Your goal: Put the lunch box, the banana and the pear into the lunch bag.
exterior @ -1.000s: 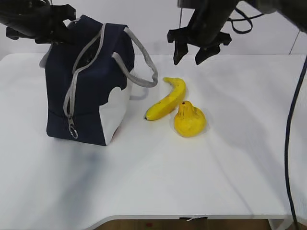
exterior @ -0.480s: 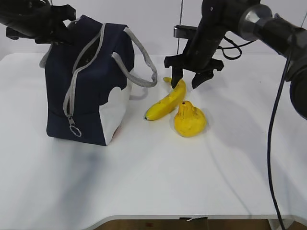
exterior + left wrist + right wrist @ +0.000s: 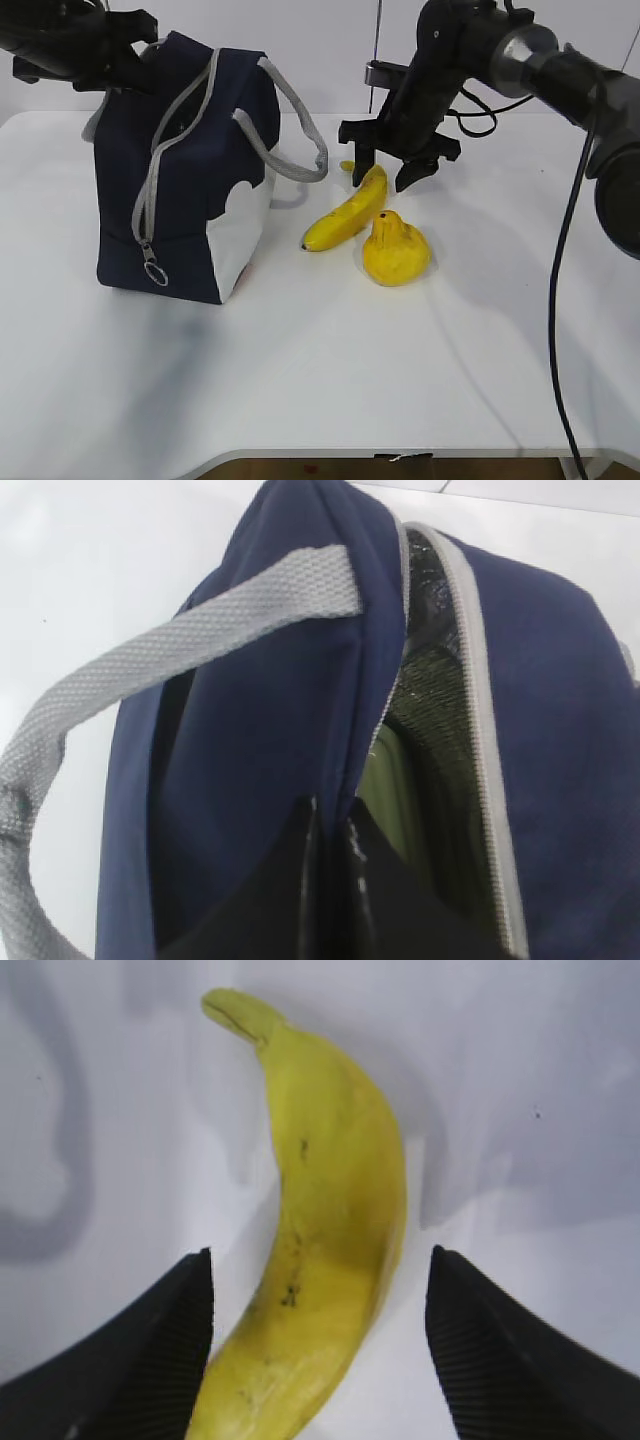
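The navy lunch bag stands upright at the left with its zipper open. My left gripper is shut on the bag's top edge and holds it apart. Inside, the pale green lid of the lunch box shows against the dark lining. The banana lies on the table with the pear touching its right side. My right gripper is open and straddles the banana near its stem end. Its fingers stand apart from the fruit on both sides.
The bag's grey handle loops out toward the banana's stem. The ring pull hangs low on the bag's front. The white table stretches to the near edge, and a black cable hangs at the right.
My right gripper came down from above the fruit and now stands open around the banana's stem end. The left gripper and the bag have not moved.
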You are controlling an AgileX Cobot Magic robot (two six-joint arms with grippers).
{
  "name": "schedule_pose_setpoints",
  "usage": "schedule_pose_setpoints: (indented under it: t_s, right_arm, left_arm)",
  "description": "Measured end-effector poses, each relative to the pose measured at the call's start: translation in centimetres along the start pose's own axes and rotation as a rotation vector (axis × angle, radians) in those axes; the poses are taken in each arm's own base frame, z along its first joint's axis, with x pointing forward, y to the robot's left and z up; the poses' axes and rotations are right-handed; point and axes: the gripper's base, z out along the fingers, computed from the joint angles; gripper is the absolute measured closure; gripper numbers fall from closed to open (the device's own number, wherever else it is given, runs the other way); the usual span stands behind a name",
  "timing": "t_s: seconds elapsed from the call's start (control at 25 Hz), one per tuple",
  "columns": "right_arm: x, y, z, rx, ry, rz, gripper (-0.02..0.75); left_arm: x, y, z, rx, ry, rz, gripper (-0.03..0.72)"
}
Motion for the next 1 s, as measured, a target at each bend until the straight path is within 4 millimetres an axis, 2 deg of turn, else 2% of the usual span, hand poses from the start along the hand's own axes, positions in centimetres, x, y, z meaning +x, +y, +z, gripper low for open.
schedule_pose_setpoints:
  t_s: [0.68, 1.0]
  right_arm:
    - [-0.4, 0.4, 0.1, -0.015, -0.055, 0.040, 0.216]
    - [-0.2, 0.1, 1.2, -0.006, -0.039, 0.043, 0.216]
  left_arm:
    - [0.0, 0.0, 0.0, 0.000, 0.000, 0.000, 0.689]
    - [0.0, 0.0, 0.0, 0.000, 0.000, 0.000, 0.689]
